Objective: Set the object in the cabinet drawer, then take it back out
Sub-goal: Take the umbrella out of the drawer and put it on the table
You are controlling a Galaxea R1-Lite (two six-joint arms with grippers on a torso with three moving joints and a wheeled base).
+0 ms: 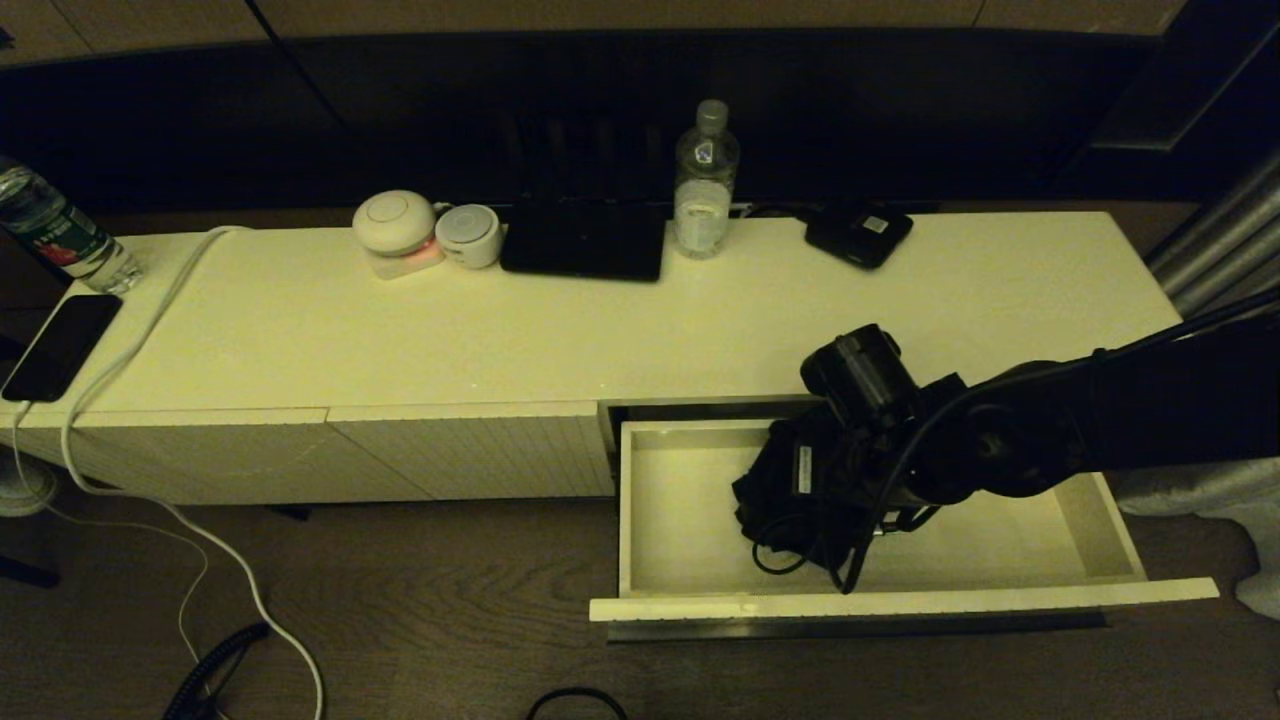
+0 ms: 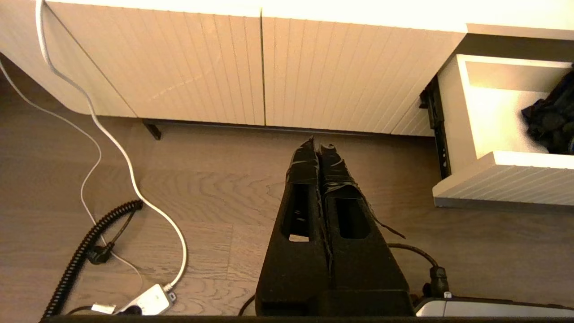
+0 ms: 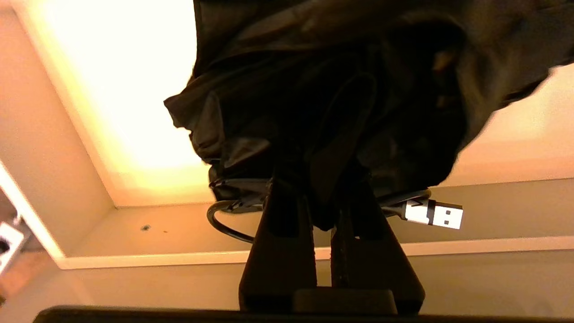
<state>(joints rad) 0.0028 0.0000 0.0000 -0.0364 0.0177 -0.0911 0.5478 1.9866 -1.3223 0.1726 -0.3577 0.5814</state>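
The cabinet drawer stands pulled out at the right of the cream cabinet, its white inside showing. My right gripper reaches down into it, shut on a crumpled black pouch with a dark cable looped around it. In the right wrist view the pouch bulges past the gripper, with fabric pinched between the fingers, and a silver USB plug sticks out sideways. Whether the pouch touches the drawer floor I cannot tell. My left gripper hangs shut and empty over the wooden floor.
On the cabinet top stand a water bottle, a black tablet, two round white devices and a black box. A phone and another bottle sit at the far left. White cables trail over the floor.
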